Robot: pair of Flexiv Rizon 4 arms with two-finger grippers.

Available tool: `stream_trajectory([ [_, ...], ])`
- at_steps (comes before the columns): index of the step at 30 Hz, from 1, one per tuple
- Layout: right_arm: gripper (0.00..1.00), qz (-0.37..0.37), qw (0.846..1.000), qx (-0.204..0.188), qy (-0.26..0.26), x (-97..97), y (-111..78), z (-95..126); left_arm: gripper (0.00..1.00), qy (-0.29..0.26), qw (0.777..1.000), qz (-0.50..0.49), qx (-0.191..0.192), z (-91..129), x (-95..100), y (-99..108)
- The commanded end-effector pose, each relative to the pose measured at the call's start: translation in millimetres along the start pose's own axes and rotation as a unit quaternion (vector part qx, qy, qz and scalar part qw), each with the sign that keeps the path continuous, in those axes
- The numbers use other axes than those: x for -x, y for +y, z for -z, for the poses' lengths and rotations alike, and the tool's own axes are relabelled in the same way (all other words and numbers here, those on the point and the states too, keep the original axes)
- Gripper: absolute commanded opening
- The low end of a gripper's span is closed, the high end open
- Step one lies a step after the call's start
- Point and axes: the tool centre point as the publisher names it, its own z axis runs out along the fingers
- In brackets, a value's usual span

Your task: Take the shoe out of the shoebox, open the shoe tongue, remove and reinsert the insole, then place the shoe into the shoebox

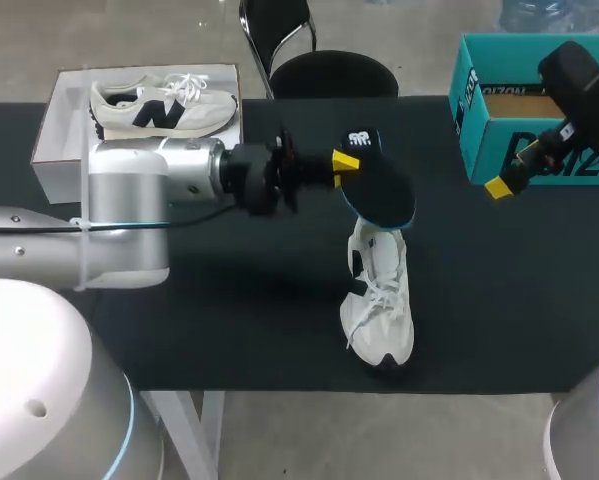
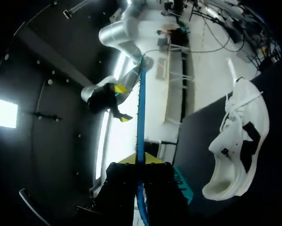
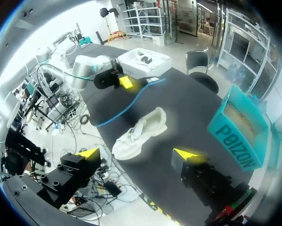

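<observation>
left jaws are clamped on the black, blue-edged insole (image 1: 379,185), holding it in the air just above the heel end of the white shoe (image 1: 381,300). that shoe sits on the black table (image 1: 229,300), toe toward the robot. right jaws stand wide apart with nothing between them, near the teal shoebox (image 1: 594,165) at the table's far right. well apart at the far left, a white box (image 1: 54,150) holds a second shoe (image 1: 159,105).

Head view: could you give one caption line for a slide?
Left gripper holds the insole aloft near the white shoe lying on the black table.
</observation>
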Motion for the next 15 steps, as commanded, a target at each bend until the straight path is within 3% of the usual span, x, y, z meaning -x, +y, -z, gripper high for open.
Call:
stream_trajectory([
  [1, 1.00, 0.000, 1.000, 0.000, -0.001, 0.0, 0.2, -1.7, 0.00, 0.019, 0.924, 0.381, 0.002, 4.3, 14.1, -4.5],
  [9, 1.00, 0.000, 1.000, 0.000, -0.001, 0.0, 0.2, -1.7, 0.00, -0.005, 0.851, 0.525, -0.016, 6.7, 8.5, -11.5],
  [13, 1.00, 0.000, 1.000, 0.000, -0.001, 0.0, 0.2, -1.7, 0.00, -0.021, 0.832, 0.554, -0.020, 7.0, 12.6, -13.7],
  [15, 1.00, 0.000, 1.000, 0.000, -0.001, 0.0, 0.2, -1.7, 0.00, -0.026, 0.835, 0.549, -0.017, 7.1, 14.4, -14.3],
])
